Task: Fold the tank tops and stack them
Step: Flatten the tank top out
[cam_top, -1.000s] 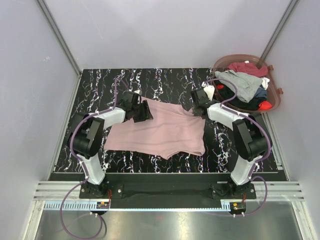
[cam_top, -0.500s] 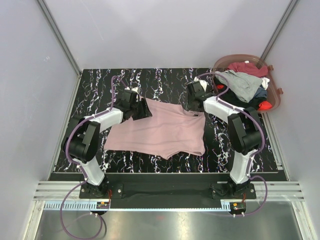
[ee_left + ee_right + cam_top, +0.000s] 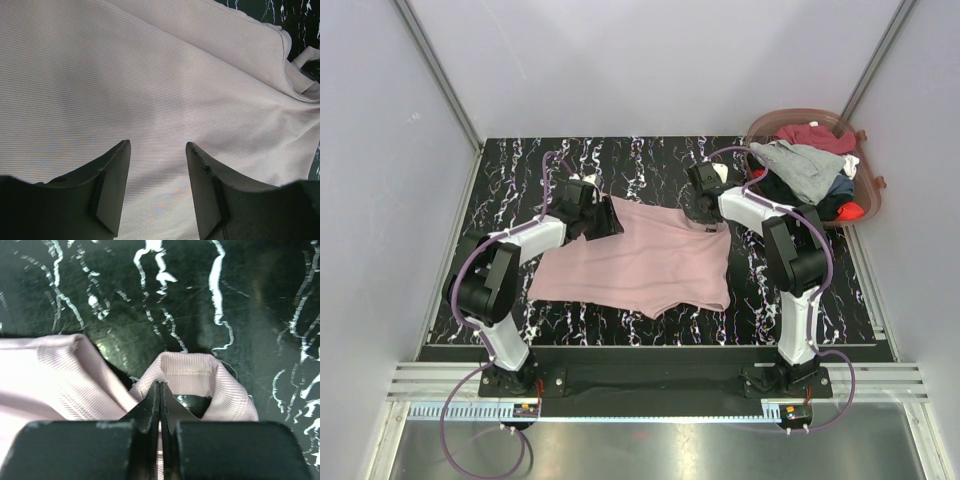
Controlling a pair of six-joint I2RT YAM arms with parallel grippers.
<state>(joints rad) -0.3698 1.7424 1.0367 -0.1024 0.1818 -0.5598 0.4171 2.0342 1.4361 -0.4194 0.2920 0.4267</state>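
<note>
Where the pink tank top [image 3: 640, 265] lies spread flat on the black marbled table [image 3: 510, 165], the left gripper [image 3: 611, 219] sits at its far left corner, its fingers [image 3: 112, 180] parted over the ribbed cloth and pinching nothing. At the far right corner, the right gripper [image 3: 160, 385] is pressed shut on a shoulder strap [image 3: 188, 371], which loops up just past the tips. Further right, the round basket [image 3: 872, 195] holds a heap of other tank tops [image 3: 807, 165], grey uppermost.
</note>
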